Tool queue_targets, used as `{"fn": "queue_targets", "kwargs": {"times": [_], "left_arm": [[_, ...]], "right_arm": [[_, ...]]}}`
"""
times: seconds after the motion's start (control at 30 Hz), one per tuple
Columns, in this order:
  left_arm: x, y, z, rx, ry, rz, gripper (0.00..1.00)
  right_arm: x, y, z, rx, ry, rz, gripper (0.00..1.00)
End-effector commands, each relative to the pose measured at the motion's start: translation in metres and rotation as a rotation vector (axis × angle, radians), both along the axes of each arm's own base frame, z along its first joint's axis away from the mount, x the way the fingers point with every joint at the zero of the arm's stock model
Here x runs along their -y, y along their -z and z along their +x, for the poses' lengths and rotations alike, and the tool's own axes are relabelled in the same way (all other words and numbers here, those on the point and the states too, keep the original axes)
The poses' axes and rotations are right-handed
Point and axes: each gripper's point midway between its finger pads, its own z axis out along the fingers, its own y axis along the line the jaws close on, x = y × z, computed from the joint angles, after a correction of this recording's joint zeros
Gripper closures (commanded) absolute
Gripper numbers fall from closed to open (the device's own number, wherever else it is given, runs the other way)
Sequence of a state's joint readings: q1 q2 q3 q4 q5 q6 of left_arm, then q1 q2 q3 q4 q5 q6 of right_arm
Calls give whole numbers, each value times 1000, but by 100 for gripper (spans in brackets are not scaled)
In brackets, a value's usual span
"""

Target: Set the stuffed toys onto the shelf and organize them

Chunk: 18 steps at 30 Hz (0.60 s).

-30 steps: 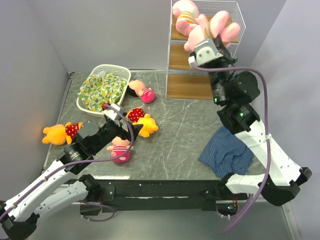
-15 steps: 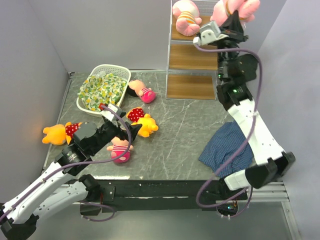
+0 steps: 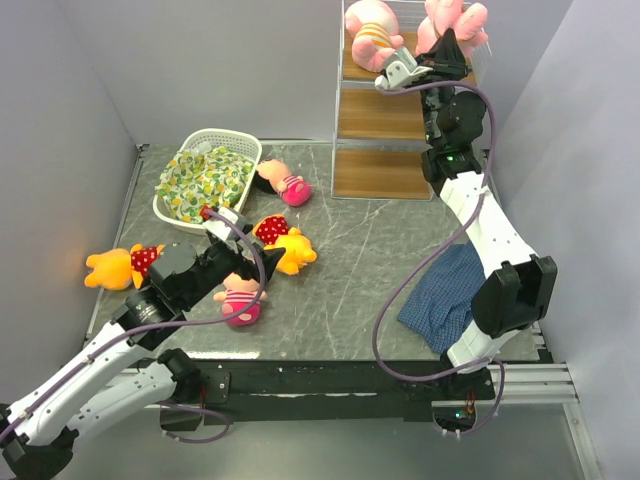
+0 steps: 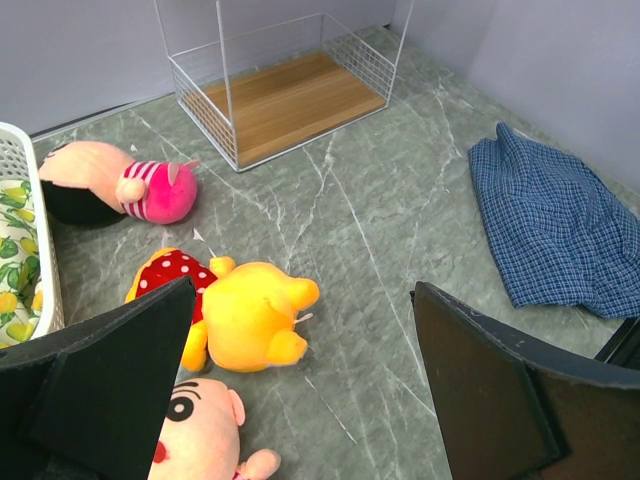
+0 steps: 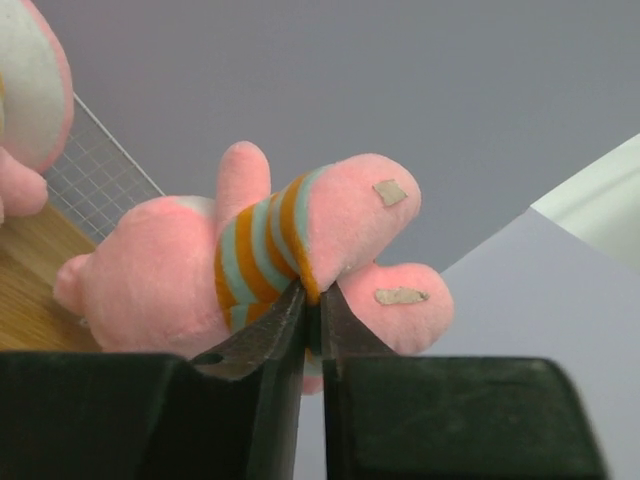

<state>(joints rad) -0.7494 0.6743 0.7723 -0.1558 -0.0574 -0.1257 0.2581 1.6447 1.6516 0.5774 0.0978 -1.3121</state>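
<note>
1. The right gripper (image 5: 312, 300) was clenched on the held piglet (image 5: 300, 230), pinching its striped middle. The finger ends hid the spot where they bit.
2. That piglet was up at the right side of the top tier of the shelf (image 3: 385, 115), which stood at the counter's far edge towards the far right corner. Whether the toy touched the board could not be told. In the top view it ran into the picture's upper edge.
3. The second piglet (image 3: 365, 32) lay on the left of the same tier. The right wrist view cut it off to a sliver.
4. The left gripper (image 3: 252, 264) was released, jaws wide apart, above the near doll (image 3: 240, 300) towards the near left corner. The left wrist view showed only part of the doll's face.
5. The middle bear (image 4: 250, 315) lay just beyond that doll, its face not visible.
6. The left bear (image 3: 118, 266) lay by the left edge, partly behind the arm.
7. The far doll (image 3: 282, 183) lay just beside the basket (image 3: 225, 135) near the far left corner. The green-yellow cloth (image 3: 203, 180) filled the basket.
8. The blue plaid cloth (image 3: 450, 305) lay by the right edge, partly covered by the right arm.
</note>
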Motion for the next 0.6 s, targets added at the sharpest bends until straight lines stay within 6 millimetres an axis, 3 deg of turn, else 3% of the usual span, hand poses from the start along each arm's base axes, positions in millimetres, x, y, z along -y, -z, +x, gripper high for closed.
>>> {"fn": "queue_targets", "kwargs": {"times": [0.0, 0.03, 0.1, 0.17, 0.3, 0.57], "left_arm": [[2, -16, -1, 35, 10, -46, 4], [1, -16, -1, 36, 6, -49, 4], [-1, -18, -2, 46, 4, -54, 4], [-3, -19, -2, 51, -3, -56, 4], [-2, -19, -3, 50, 1, -55, 3], [-3, -19, -3, 51, -2, -58, 4]], "right_arm": [[2, -12, -16, 51, -21, 33, 78], [2, -9, -19, 34, -38, 48, 71], [0, 9, -16, -33, -58, 57, 65], [-2, 13, -20, -60, -93, 86, 60], [-6, 29, -22, -135, -132, 102, 58], [-5, 41, -19, -210, -178, 167, 56]]}}
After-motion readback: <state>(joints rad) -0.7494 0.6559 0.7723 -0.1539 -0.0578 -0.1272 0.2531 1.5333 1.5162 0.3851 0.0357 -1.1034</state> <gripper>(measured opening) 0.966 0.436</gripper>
